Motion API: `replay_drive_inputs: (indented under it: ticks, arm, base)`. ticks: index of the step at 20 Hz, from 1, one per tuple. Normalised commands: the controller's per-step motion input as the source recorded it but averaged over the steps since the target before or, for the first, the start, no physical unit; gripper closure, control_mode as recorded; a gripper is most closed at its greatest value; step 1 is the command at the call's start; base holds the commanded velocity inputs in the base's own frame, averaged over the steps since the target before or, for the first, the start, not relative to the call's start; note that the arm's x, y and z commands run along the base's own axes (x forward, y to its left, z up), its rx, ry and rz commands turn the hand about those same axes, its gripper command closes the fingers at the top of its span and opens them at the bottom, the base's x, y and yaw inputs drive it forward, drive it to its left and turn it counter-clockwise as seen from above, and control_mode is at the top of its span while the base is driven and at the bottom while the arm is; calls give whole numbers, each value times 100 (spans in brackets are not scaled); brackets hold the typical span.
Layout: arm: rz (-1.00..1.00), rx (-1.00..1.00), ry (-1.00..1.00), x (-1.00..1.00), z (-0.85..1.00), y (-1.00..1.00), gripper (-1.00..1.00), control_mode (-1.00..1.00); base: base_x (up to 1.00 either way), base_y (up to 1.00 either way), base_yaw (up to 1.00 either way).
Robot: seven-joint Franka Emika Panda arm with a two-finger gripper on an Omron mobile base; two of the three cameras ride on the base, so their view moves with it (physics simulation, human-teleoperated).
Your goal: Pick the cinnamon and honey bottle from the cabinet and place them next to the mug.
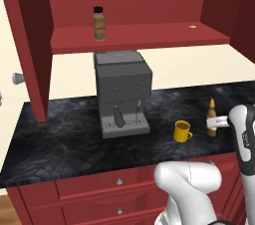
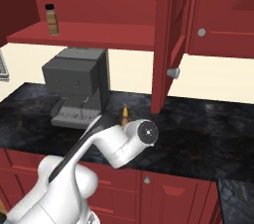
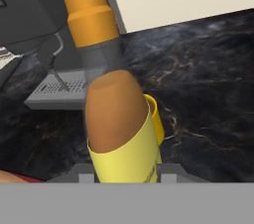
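- so the gripper (image 1: pixel 215 120) was clamped on the honey bottle (image 1: pixel 211 117), held mid-body w/ the tip up, prob so it could be stood straight down on the counter (image 1: pixel 60 134).
- bottle sat just right of the mug (image 1: pixel 182 131), near but apart; base looked at or close to the counter, couldn't tell if it touched.
- in the hand view the bottle (image 3: pixel 116 119) ran up from between the finger tips, w/ the mug (image 3: pixel 155 118) peeking out right behind it, so the spot fit "next to the mug".
- cinnamon (image 1: pixel 99 23) stood upright on the cabinet (image 1: pixel 30 45) shelf, left part, above the coffee machine (image 1: pixel 122 89); not yet fetched.
- doors stood open, leaving the shelf reachable.
- judged approx halfway: honey nearly placed, release due next, cinnamon to go.
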Motion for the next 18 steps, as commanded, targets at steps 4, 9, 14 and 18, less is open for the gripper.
replay_drive_inputs:
  ticks: [4,9,14,18]
  arm:
    - [5,13,-1,0,-17,-21,100,-100]
    - [5,6,0,2,-2,-9,100,-100]
    - [6,0,0,14,0,-7,100,-100]
    - [5,0,0,18,0,-4,100,-100]
  base:
    - [0,0,0]
    - [0,0,0]
    - [0,0,0]
    - [0,0,0]
